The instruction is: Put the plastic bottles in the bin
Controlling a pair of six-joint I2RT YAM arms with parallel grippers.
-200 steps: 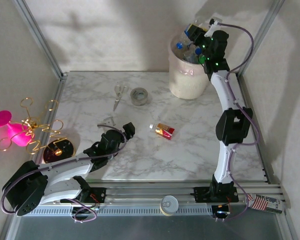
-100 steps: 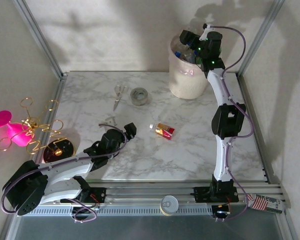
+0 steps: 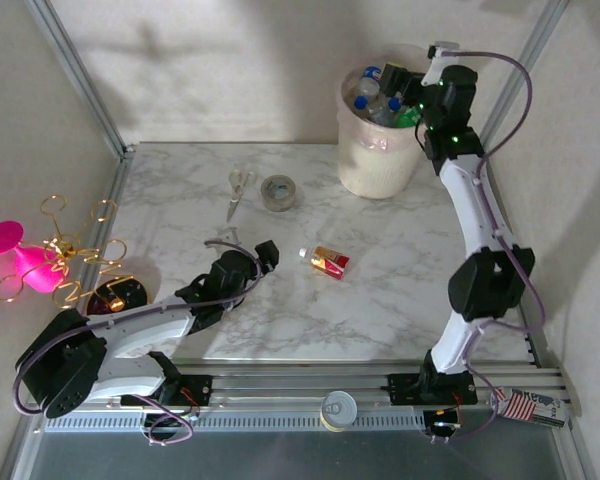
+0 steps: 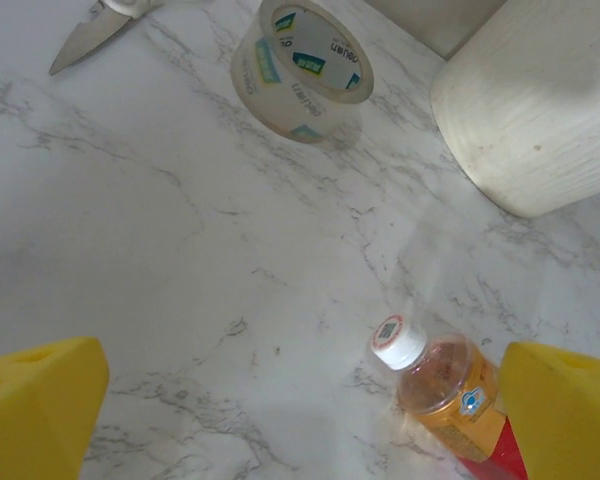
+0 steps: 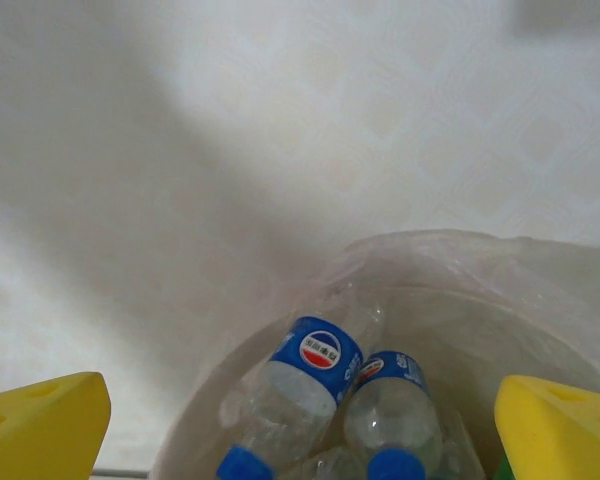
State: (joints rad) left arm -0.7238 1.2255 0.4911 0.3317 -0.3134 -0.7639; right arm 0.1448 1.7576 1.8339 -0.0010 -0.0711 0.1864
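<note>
From above, my left fingers (image 3: 264, 254) hang low over the near-left part of the marble desk (image 3: 400, 290), spread wide with nothing in them. A little to their right, and apart from them, an orange-red bottle (image 3: 328, 261) lies on its side near the middle of the desk. Farther back lie the scissors (image 3: 237, 190), with the tape roll (image 3: 278, 191) just beside them. The bin (image 3: 373, 165) stands at the far right of the desk, and several blue-capped bottles (image 3: 372, 96) are heaped in its mouth. My right fingers (image 3: 398, 82) are up over the bin's right rim, above that heap. From this angle I cannot judge their spread.

Through my left wrist camera, my yellow pads (image 4: 38, 405) sit at the two lower corners, wide apart, with bare desk (image 4: 180, 250) between them. The orange-red bottle (image 4: 442, 392) lies close to the right-hand pad, its white cap pointing up and to the left. I cannot tell whether it touches that pad. Beyond it are the tape roll (image 4: 300, 65), the bin's cream wall (image 4: 535, 110) at upper right, and a scissors blade (image 4: 90, 30) at the top left edge.

Through my right wrist camera, the yellow pads (image 5: 40, 420) again stand at the lower corners, far apart and gripping nothing. Below and between them opens the bin, lined with a thin bag (image 5: 450, 262). Two clear bottles (image 5: 315, 365) with blue labels lie side by side in it, blue caps toward me. A pale wall (image 5: 280, 120) rises behind.
</note>
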